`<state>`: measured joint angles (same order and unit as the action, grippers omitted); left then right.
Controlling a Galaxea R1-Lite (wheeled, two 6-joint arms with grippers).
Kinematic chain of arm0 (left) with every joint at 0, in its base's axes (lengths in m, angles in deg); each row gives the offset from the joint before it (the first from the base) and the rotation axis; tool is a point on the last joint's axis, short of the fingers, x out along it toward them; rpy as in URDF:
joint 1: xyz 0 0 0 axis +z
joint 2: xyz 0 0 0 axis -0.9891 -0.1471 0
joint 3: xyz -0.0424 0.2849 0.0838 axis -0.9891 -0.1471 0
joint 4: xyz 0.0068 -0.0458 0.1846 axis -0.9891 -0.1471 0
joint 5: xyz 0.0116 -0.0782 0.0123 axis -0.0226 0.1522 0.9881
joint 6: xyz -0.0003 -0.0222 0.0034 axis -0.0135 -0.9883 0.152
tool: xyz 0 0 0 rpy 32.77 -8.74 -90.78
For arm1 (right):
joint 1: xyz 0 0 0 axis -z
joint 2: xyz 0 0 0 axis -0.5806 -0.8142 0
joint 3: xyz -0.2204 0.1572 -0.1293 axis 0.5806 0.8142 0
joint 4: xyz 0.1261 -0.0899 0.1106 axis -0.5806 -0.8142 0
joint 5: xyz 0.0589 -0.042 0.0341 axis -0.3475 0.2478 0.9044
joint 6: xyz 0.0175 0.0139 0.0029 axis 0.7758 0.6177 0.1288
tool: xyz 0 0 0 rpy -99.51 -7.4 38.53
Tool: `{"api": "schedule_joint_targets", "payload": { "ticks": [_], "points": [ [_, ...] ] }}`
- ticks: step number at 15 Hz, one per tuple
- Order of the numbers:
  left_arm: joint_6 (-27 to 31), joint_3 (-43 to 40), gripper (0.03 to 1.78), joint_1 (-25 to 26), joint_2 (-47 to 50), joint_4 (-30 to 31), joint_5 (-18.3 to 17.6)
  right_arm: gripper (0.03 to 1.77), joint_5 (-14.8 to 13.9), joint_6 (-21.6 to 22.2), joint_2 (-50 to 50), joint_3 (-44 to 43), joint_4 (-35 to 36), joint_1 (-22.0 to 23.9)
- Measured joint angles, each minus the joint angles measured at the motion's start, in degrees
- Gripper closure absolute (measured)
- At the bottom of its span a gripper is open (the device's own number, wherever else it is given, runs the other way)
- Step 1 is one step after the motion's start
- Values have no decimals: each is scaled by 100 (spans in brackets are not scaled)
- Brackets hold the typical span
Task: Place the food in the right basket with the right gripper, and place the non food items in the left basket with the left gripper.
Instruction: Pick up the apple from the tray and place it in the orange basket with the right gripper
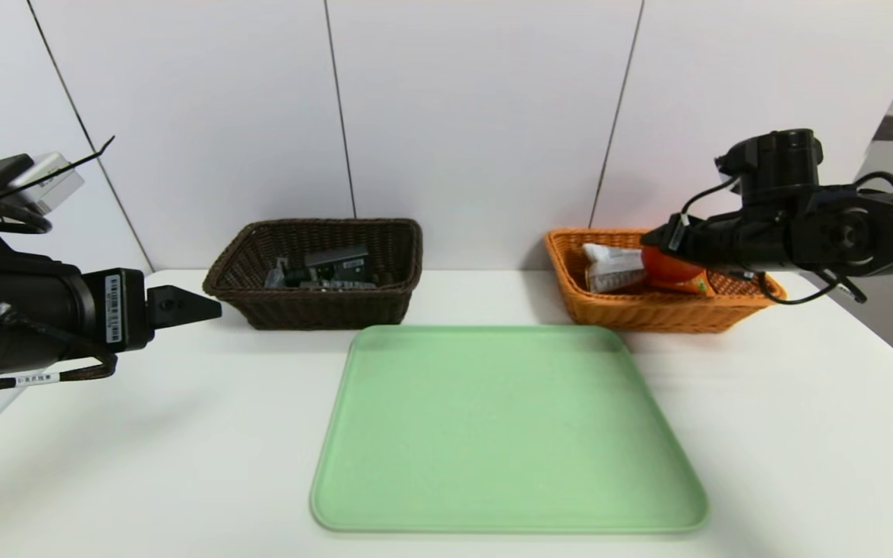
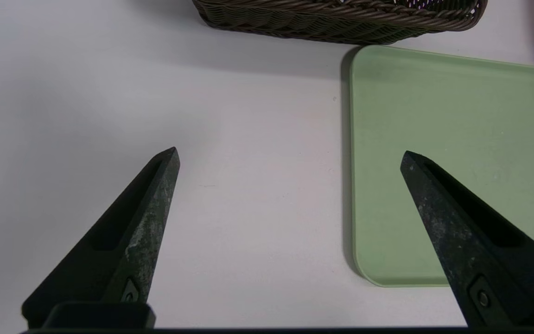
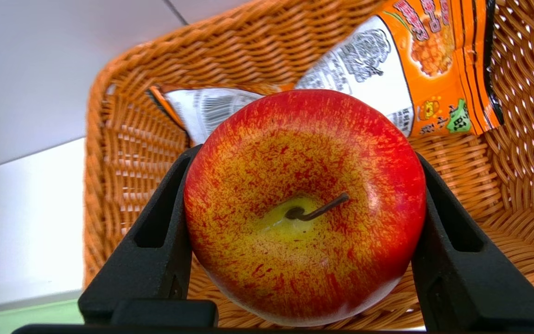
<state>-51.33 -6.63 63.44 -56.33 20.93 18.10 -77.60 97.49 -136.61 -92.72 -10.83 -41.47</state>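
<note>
At the far left, the left claw (image 2: 290,155) is held above the desk (image 1: 206,465), spread wide, with nothing gripped; it appears to be parked, its share of the work seemingly finished. Next, just behind the tray's left corner, the dark brown basket (image 1: 322,310) is seen with the non-food items (image 1: 338,263) lying inside, a slim grey case among them, so that side can be judged complete. In the middle, the green tray (image 1: 501,434) is bare, and nothing is left there to be sorted. To the right, the snack packet (image 3: 364,69) is already laid in the orange-tan basket (image 1: 648,314). Over that same basket, the red apple (image 3: 304,204) is gripped between the fingers of the right claw (image 3: 304,162). The task is judged to be almost done: only the apple's release remains, for which a slight lowering and a gentle opening would be called for, lest it be dropped onto the packet and rolled.
</note>
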Motion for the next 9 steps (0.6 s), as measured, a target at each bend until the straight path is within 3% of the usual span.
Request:
{"api": "schedule_joint_targets", "payload": {
  "ticks": [8,9],
  "points": [
    [2,-11,12,0,0,-4,10,55,-39,-184,-236,18,99,46],
    [6,-29,12,5,4,-6,9,47,-69,-182,-247,22,206,41]
  ]
}}
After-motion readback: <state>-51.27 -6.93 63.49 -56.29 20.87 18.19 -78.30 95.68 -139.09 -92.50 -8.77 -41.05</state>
